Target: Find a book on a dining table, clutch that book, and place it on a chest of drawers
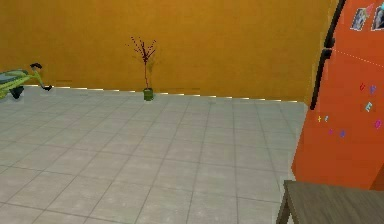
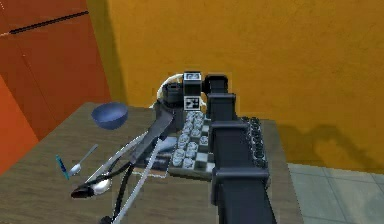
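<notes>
Although the pincer (image 2: 95, 187) shows lower left against the table (image 2: 40, 148) near a chessboard (image 2: 203, 157), I cannot tell its spread or load.

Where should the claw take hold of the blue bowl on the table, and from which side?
Likely its rim, from above: the blue bowl stands upright on the table, mouth up, and its rounded wall gives no flat sides to hold.

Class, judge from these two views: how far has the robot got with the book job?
Done: the robot stands at the table, arm reaching over it. In hand: the gripper hangs by the bowl and chessboard; whether it holds anything cannot be told. Left: the book's delivery to the drawers.
</notes>
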Tool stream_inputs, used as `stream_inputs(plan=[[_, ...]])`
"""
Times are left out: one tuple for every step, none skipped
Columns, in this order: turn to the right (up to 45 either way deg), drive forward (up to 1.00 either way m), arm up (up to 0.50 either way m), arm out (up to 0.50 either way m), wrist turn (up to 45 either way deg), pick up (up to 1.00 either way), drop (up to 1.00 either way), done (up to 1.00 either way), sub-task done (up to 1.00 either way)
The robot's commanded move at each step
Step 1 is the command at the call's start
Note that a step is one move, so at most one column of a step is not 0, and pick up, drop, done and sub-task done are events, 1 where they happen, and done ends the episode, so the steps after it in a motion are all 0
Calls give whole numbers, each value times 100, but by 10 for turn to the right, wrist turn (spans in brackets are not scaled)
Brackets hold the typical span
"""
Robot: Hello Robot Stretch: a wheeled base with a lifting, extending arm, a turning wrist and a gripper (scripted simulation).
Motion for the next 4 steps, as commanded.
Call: stream_inputs(plan=[[0, 0, 0, 0, 450, 0, 0, 0, 0], [0, 0, 0, 0, 450, 0, 0, 0, 0], [0, 0, 0, 0, 210, 0, 0, 0, 0], [0, 0, -30, 0, 0, 0, 0, 0, 0]])
